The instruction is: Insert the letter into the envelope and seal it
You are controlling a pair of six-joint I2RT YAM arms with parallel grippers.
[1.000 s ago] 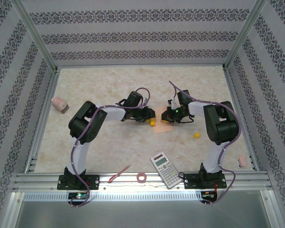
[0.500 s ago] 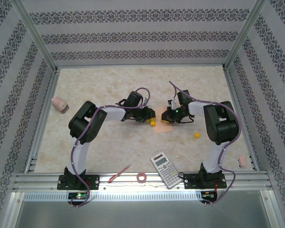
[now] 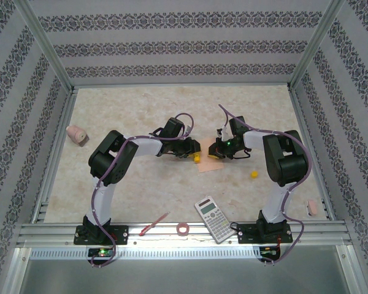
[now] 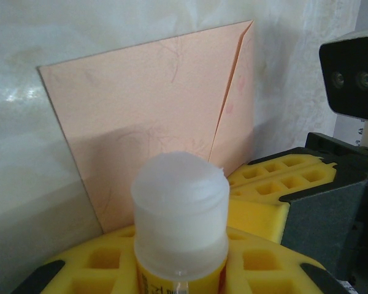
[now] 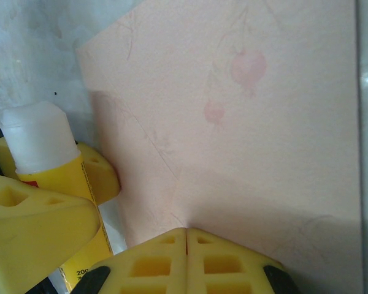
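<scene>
The peach envelope (image 3: 210, 164) lies flat on the table between the two grippers, its flap folded over, seen close up from the left wrist (image 4: 153, 116) and from the right wrist (image 5: 251, 122). My left gripper (image 3: 197, 158) (image 4: 181, 248) is shut on a yellow glue stick (image 4: 180, 214) with an uncapped white tip, held at the envelope's left edge. The glue stick (image 5: 40, 138) also appears in the right wrist view. My right gripper (image 3: 216, 151) (image 5: 187, 236) is shut, its fingertips resting on the envelope's face. The letter is hidden.
A calculator (image 3: 213, 218), a pink tape roll (image 3: 183, 229) and a red pen (image 3: 153, 224) lie near the front edge. A small yellow cap (image 3: 254, 174) sits right of the envelope. Pink objects lie at the far left (image 3: 77, 134) and front right (image 3: 313, 207).
</scene>
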